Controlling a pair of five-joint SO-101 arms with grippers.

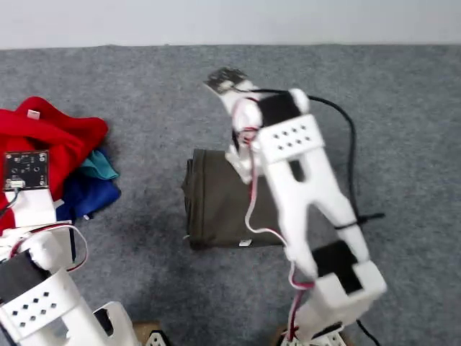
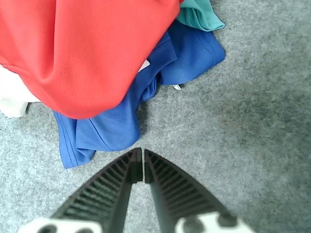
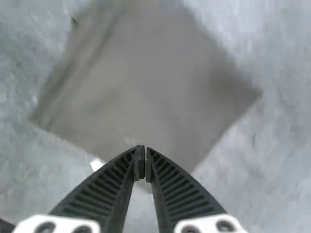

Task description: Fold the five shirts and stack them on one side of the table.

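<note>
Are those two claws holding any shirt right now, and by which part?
Neither holds anything. The left gripper is shut empty beside the blue shirt; the right gripper is shut empty over the folded olive shirt.

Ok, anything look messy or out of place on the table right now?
Nothing damaged. The olive shirt lies folded flat in the middle; the red shirt, blue shirt and teal shirt sit crumpled in one heap, not yet folded.
</note>
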